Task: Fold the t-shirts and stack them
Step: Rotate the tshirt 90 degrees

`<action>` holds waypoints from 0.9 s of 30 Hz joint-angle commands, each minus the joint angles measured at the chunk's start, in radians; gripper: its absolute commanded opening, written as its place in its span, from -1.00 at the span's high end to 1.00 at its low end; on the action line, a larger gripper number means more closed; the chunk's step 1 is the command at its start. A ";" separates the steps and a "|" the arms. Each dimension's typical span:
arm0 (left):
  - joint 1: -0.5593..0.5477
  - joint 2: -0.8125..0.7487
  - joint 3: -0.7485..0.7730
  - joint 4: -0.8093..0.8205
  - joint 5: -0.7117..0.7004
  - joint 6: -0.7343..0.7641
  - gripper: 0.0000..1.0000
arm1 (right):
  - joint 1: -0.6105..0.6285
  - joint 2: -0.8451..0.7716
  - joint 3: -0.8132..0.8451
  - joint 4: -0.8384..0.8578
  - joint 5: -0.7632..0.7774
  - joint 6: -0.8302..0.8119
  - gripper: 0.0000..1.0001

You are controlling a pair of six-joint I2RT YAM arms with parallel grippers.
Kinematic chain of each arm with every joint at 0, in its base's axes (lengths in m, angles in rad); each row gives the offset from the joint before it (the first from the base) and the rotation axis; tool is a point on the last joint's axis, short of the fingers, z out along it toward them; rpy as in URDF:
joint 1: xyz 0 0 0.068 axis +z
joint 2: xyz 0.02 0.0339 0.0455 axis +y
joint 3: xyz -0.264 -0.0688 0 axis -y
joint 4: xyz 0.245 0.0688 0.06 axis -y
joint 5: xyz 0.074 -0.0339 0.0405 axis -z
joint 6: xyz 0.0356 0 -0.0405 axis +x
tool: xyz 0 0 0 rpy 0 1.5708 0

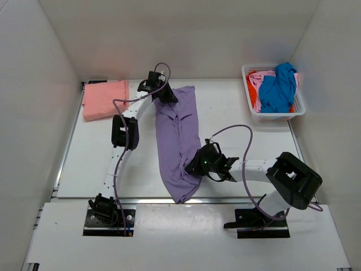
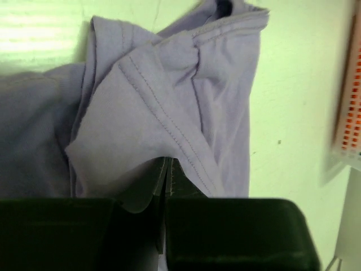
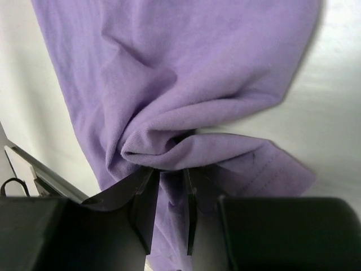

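One salmon-pink t-shirt [image 1: 105,100] sits folded at the far left of the surface [image 1: 93,164], the lavender t-shirt [image 1: 179,138] is mid-fold with the left gripper [image 1: 165,95] and right gripper [image 1: 193,165] both on it, and the blue t-shirt [image 1: 279,90] and others sit unfolded in the basket [image 1: 274,117]

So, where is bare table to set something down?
Bare table lies between the lavender t-shirt and the basket, and near-left, between the salmon t-shirt and the left arm. The near-right is crowded by the right arm.
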 commanded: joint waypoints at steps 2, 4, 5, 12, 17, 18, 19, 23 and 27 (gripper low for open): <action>0.014 -0.050 0.061 0.173 0.108 -0.070 0.80 | 0.011 0.074 0.014 0.028 0.028 -0.067 0.58; 0.008 -0.127 0.058 0.191 0.120 -0.061 0.80 | 0.005 0.090 0.023 0.036 -0.012 -0.083 0.56; 0.002 -0.176 0.055 0.186 0.118 -0.050 0.79 | -0.001 0.097 0.026 0.053 -0.032 -0.102 0.55; 0.010 -0.532 -0.370 0.154 0.022 0.061 0.73 | 0.039 0.026 0.098 -0.053 0.080 -0.202 0.51; 0.013 -0.727 -0.775 0.159 -0.110 0.118 0.74 | 0.013 -0.097 0.046 -0.068 0.111 -0.245 0.31; 0.016 -0.723 -0.819 0.136 -0.119 0.135 0.75 | 0.007 -0.123 0.042 -0.070 0.109 -0.257 0.28; 0.010 -0.719 -0.832 0.120 -0.128 0.140 0.76 | -0.002 -0.137 0.039 -0.061 0.096 -0.276 0.26; -0.013 -0.683 -0.881 0.087 -0.167 0.167 0.78 | -0.055 -0.174 0.019 -0.071 0.030 -0.311 0.27; -0.033 -0.618 -0.887 0.094 -0.176 0.164 0.81 | -0.056 -0.186 -0.013 -0.085 -0.021 -0.333 0.42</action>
